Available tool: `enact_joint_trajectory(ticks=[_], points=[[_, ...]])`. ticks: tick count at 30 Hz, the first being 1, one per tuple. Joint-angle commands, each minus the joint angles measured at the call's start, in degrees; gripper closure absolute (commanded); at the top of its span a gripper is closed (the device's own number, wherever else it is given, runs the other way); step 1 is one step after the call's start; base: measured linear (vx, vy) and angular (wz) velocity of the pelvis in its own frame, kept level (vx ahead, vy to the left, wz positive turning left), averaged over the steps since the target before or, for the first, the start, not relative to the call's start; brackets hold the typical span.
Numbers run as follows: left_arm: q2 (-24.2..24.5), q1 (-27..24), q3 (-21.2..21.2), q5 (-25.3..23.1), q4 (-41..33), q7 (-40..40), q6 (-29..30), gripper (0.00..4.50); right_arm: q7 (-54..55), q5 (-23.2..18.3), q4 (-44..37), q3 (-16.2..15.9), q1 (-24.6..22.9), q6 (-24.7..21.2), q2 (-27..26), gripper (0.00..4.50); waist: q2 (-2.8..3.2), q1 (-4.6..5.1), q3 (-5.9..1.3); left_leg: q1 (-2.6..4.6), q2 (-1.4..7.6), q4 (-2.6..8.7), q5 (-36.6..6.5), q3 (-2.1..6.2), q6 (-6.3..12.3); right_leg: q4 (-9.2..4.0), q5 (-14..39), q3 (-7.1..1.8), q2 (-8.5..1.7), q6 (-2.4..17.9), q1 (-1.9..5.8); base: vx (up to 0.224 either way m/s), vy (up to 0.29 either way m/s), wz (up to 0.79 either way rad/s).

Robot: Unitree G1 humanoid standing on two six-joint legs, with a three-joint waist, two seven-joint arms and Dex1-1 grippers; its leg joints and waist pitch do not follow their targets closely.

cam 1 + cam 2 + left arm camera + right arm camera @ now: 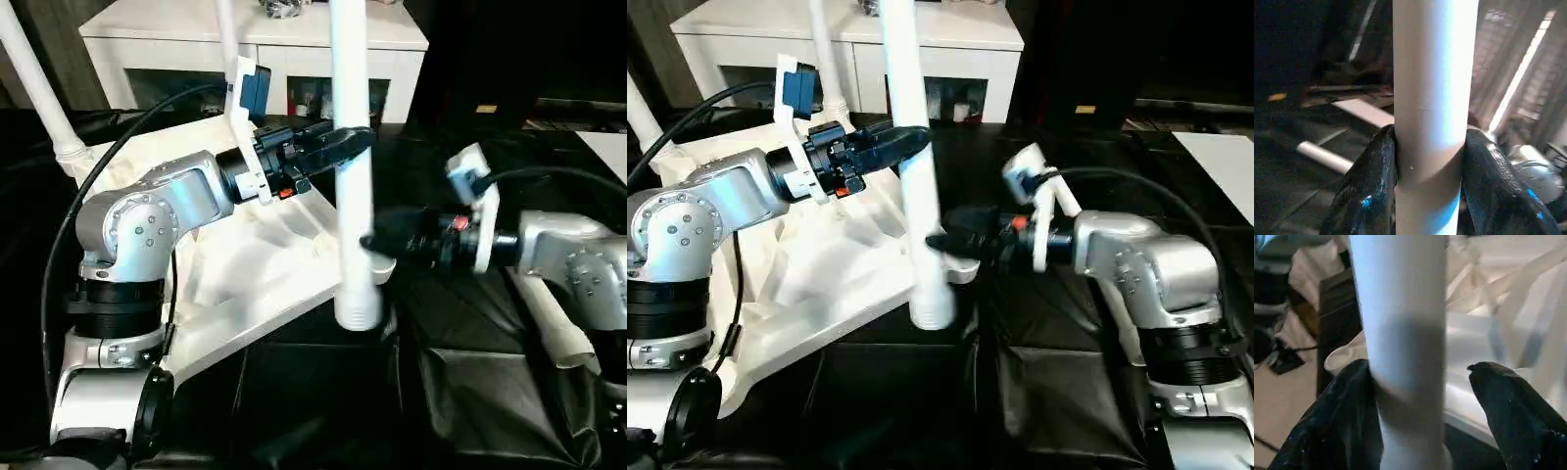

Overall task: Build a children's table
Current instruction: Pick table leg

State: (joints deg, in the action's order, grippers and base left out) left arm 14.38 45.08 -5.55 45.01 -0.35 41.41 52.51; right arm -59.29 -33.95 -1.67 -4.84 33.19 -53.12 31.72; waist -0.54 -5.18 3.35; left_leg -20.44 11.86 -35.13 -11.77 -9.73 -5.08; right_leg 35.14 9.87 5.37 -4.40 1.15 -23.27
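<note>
Clearly the left pincer [1430, 161] is clenched on the upright white leg [351, 147], a black finger [1369, 191] pressed to each side of the tube. Lower on that leg, the right pincer [1422, 396] stands released around it, one finger [1337, 421] against the tube and the other finger [1518, 406] apart from it. Beneath both pincers the leg's foot hangs in the air just past the edge of the upturned white tabletop [245, 284], which lies on the black-draped desk [470, 392].
</note>
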Motion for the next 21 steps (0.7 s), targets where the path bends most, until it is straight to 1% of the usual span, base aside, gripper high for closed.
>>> enact_joint_trajectory(ticks=[1,2,6,10,11,13,15,18,21], points=[[0.16,1.57,1.19,1.33,-2.12,2.91,-1.3,2.8,-1.73,0.2,-1.24,-1.07,-0.54,0.75,0.79,0.94,-1.0,-0.16,-4.31,-0.21,0.91,3.61,-2.03,-0.19,2.14,-3.54,10.59,-3.07,-3.44,10.57,3.85,0.0,0.0,0.0],[0.15,1.55,1.22,1.68,-2.02,3.89,-1.6,2.8,-2.99,-0.19,-1.68,-1.53,-0.71,0.93,1.06,0.94,-0.93,-0.17,-4.33,-0.18,0.97,3.62,-2.1,-0.17,2.17,-3.48,10.5,-3.09,-3.44,10.62,3.84,0.0,0.0,0.0],[0.65,1.58,1.22,1.82,-1.3,6.05,-1.9,2.8,-4.64,-0.14,-2.38,-2.8,-1.23,1.62,1.78,0.94,-0.97,-0.21,-4.28,-0.2,0.97,3.6,-2.39,-0.19,2.18,-3.56,10.95,-3.11,-3.47,10.47,3.86,0.0,0.0,0.0],[1.54,1.59,1.85,1.55,-0.74,7.73,-2.12,2.8,-4.95,-0.11,-2.0,-3.02,-1.16,2.0,1.96,0.94,-0.88,-0.14,-4.25,-0.08,0.98,3.65,-3.0,-0.15,1.94,-3.63,12.19,-3.09,-3.42,10.02,3.77,0.0,0.0,0.0],[1.75,1.59,1.97,1.44,-0.59,8.11,-2.31,2.8,-5.15,-0.08,-1.97,-3.02,-1.18,2.07,2.01,0.94,-0.92,-0.14,-4.25,-0.15,0.95,3.62,-3.0,-0.17,1.85,-3.65,12.35,-3.09,-3.39,9.93,3.81,0.0,0.0,0.0],[2.12,1.61,2.16,1.44,-0.4,8.89,-2.43,2.8,-5.68,-0.12,-2.03,-3.02,-1.31,2.15,2.09,1.23,-0.89,-0.19,-4.3,-0.15,0.94,3.61,-2.65,-0.15,1.87,-3.57,11.84,-3.11,-3.39,10.02,3.82,0.0,0.0,0.0],[2.42,1.7,2.38,1.43,-0.26,9.44,-2.46,2.8,-6.13,-0.23,-2.17,-3.12,-1.46,2.2,2.14,1.3,-0.87,-0.16,-4.34,-0.18,0.95,3.59,-2.34,-0.12,2.02,-3.45,11.05,-3.07,-3.34,10.24,3.82,0.0,0.0,0.0],[2.6,1.88,2.64,1.24,0.0,10.08,-2.68,2.8,-6.55,-0.2,-2.63,-3.81,-1.88,2.57,2.31,1.63,-0.89,-0.2,-4.38,-0.22,0.97,3.58,-2.15,-0.11,2.0,-3.37,10.5,-3.09,-3.38,10.44,3.92,0.0,0.0,0.0],[2.53,1.99,2.78,1.03,0.27,10.37,-2.95,2.8,-7.15,-0.27,-3.42,-4.48,-2.44,2.5,2.41,1.82,-0.9,-0.19,-4.37,-0.15,0.96,3.56,-2.26,-0.14,2.07,-3.35,10.25,-3.11,-3.37,10.69,3.89,0.0,0.0,0.0]])
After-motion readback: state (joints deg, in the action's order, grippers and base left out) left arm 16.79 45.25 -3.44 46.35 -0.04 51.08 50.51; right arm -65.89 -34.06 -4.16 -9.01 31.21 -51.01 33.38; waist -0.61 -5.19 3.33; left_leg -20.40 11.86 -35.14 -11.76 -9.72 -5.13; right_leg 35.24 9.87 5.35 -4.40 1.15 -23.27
